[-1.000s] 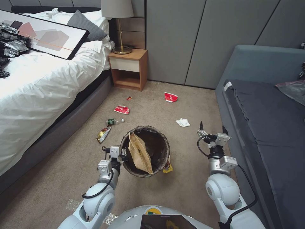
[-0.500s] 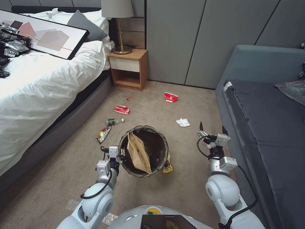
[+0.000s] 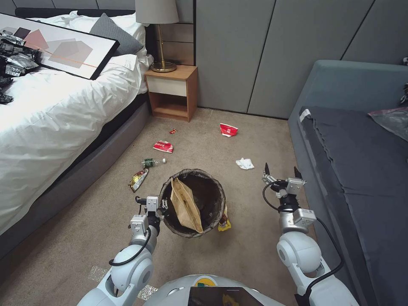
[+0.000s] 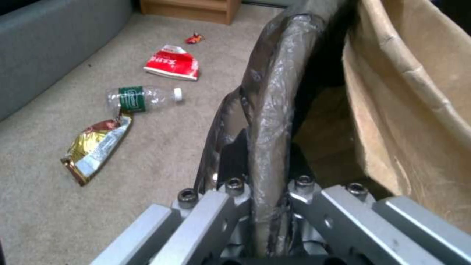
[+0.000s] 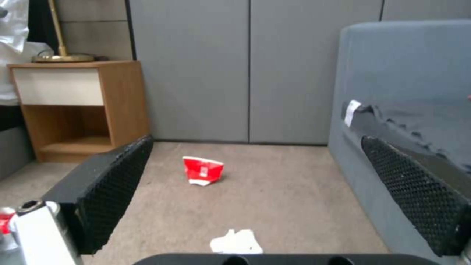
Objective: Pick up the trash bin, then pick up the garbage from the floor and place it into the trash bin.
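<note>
Two claws are in front of me. My left claw [image 3: 163, 207] is clamped on the lined rim of the trash bin [image 3: 209, 194], which holds a brown paper bag [image 3: 185, 205]. My right claw [image 3: 279, 173] hangs wide open and empty beside the sofa [image 3: 361, 170]. On the floor [image 3: 85, 229] beyond the bin lie a bottle [image 3: 152, 162], wrappers [image 3: 138, 179], a tissue [image 3: 245, 163] and a red cup [image 3: 228, 129].

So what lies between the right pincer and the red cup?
The white tissue lies between the open right pincer and red cup; otherwise bare carpet, per the right wrist view.
</note>
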### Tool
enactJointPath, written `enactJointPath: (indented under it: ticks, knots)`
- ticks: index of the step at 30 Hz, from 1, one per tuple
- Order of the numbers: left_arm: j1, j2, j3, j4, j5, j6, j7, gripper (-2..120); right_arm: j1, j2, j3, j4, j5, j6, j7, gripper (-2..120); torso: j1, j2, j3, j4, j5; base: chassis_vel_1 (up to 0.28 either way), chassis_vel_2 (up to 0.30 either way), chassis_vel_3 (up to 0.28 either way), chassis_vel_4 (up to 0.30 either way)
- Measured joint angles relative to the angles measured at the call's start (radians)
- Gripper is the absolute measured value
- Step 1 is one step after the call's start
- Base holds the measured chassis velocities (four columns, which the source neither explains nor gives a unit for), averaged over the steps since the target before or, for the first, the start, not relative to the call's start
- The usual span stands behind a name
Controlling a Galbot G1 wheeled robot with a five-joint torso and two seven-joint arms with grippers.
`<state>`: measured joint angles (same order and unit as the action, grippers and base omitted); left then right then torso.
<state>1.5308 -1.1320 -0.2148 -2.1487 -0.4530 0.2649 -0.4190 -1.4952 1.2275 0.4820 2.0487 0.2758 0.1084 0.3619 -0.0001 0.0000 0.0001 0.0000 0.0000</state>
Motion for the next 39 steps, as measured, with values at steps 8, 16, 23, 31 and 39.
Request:
enactJointPath:
  ticks: [8,16,23,31,39]
  knots:
    - [-0.003,0.000,0.000,0.002,0.000,0.000,0.000,0,0.004,-0.033,-0.009,-0.021,0.027,-0.007,-0.011,100,0.000,0.000,0.000,0.0000,0.0000,0.000,0.000,0.000,0.000]
    - [-0.003,-0.001,-0.001,0.004,0.000,0.000,-0.001,0,0.009,-0.052,-0.016,-0.030,0.047,-0.013,-0.012,100,0.000,0.000,0.000,0.0000,0.0000,0.000,0.000,0.000,0.000]
    - [-0.002,0.000,-0.002,0.004,0.000,0.000,-0.002,0,0.013,-0.049,-0.020,-0.037,0.051,-0.015,-0.012,100,0.000,0.000,0.000,0.0000,0.0000,0.000,0.000,0.000,0.000]
    - [-0.003,-0.001,-0.002,0.008,0.003,0.000,-0.004,0,0.015,-0.038,-0.021,-0.037,0.056,-0.011,-0.011,100,0.000,0.000,0.000,0.0000,0.0000,0.000,0.000,0.000,0.000]
    - [-0.004,-0.003,-0.002,0.009,0.002,0.000,-0.008,0,0.028,-0.065,-0.039,-0.048,0.078,-0.032,-0.026,100,0.000,0.000,0.000,-0.0001,-0.0003,0.000,0.000,0.000,0.000]
